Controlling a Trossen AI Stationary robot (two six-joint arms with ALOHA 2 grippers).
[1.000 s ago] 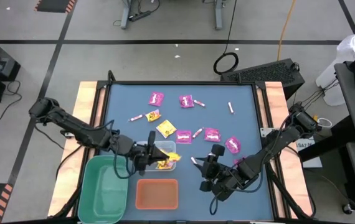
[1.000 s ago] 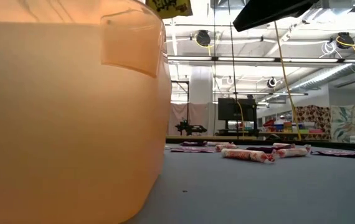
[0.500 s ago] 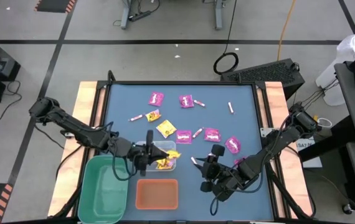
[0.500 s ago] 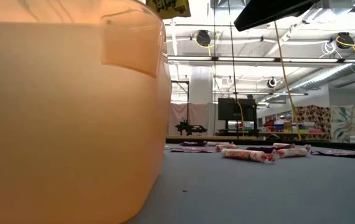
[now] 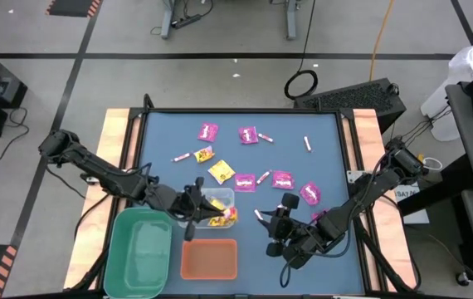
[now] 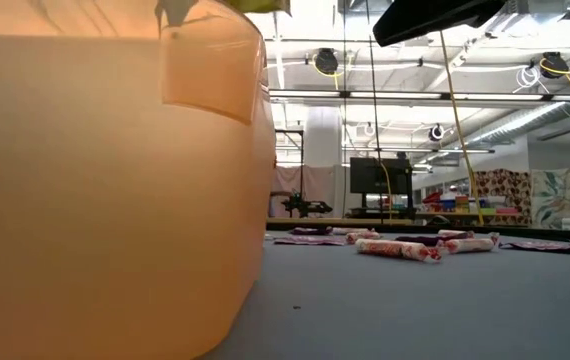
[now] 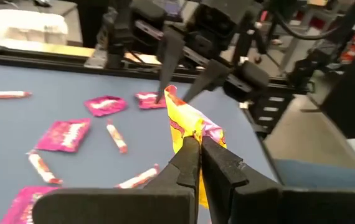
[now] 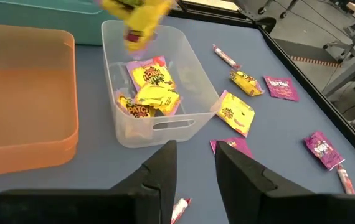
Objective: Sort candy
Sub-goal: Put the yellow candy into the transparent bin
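Left hand (image 7: 197,163) pinching a yellow packet (image 7: 188,124) above the clear bin (image 8: 190,84), right hand (image 8: 193,163) spread and empty near the bin, candy (image 5: 245,182) scattered across the blue desk (image 5: 319,170)

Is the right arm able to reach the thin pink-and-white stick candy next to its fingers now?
Probably yes. The right gripper is open and empty, and the thin pink-and-white stick candy lies just beside it on bare blue table, with nothing between them.
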